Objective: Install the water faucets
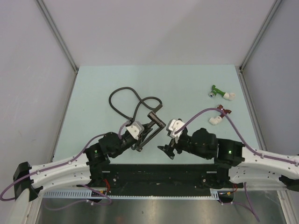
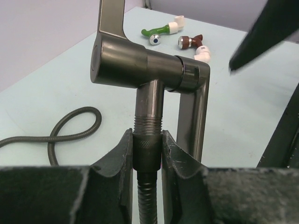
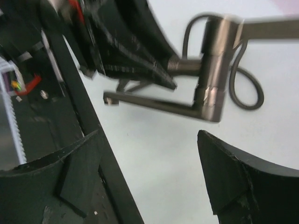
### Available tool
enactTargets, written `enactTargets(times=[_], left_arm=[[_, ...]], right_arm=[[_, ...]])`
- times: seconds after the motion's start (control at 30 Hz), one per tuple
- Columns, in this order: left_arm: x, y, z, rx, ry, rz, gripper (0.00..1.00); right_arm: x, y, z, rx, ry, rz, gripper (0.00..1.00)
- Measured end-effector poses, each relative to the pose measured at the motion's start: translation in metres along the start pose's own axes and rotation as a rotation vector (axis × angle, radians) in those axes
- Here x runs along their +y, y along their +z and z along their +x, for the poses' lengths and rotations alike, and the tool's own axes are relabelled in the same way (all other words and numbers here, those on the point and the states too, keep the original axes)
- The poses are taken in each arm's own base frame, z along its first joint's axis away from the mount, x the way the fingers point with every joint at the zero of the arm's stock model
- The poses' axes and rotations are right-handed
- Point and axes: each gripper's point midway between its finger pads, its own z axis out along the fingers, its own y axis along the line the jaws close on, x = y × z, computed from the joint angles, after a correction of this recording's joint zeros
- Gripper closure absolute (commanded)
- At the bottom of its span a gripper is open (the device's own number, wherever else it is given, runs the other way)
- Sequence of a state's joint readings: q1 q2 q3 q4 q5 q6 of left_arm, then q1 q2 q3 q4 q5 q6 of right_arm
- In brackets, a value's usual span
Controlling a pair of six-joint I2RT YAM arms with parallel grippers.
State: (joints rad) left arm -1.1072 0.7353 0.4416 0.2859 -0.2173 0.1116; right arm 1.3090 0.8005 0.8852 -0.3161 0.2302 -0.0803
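Observation:
The dark grey-brown water faucet [image 2: 135, 63] stands upright in the left wrist view, its threaded stem pointing down into a knurled nut [image 2: 147, 151] on the end of the black flexible hose [image 2: 70, 123]. My left gripper [image 2: 147, 144] is shut on that nut, with both pads tight against it. From above, the faucet [image 1: 155, 119] lies between the two grippers, with the left gripper [image 1: 145, 130] at its base. My right gripper [image 1: 168, 147] is just to its right, open and holding nothing. Seen from the right wrist, the faucet [image 3: 212, 70] is beyond the wide-open right gripper [image 3: 149, 135].
The hose [image 1: 126, 95] loops across the table behind the faucet. A green fitting [image 1: 216, 91] and a dark-red fitting [image 1: 220, 112], both with white ends, lie at the far right. The black base rail [image 1: 154, 175] runs along the near edge.

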Motion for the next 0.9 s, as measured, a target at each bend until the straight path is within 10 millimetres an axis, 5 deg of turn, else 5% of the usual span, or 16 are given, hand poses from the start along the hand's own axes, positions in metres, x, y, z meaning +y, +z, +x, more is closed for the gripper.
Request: enactTargets(times=[0.17,0.37,0.9], left_arm=[[0.010,-0.001,0.000,0.009,-0.026,-0.059,1.00],[0.022,-0.002,-0.010,-0.006,-0.071,-0.134,1.00],[0.027,-0.003,-0.021,-0.041,-0.187,-0.178,1.00]], right_arm=[[0.007,0.025,0.063,0.117,-0.039,0.018,0.20],[0.016,0.042,0.111,0.063,0.047,0.004,0.24],[0.038,0.091,0.103,-0.193,0.283,-0.122,0.20]])
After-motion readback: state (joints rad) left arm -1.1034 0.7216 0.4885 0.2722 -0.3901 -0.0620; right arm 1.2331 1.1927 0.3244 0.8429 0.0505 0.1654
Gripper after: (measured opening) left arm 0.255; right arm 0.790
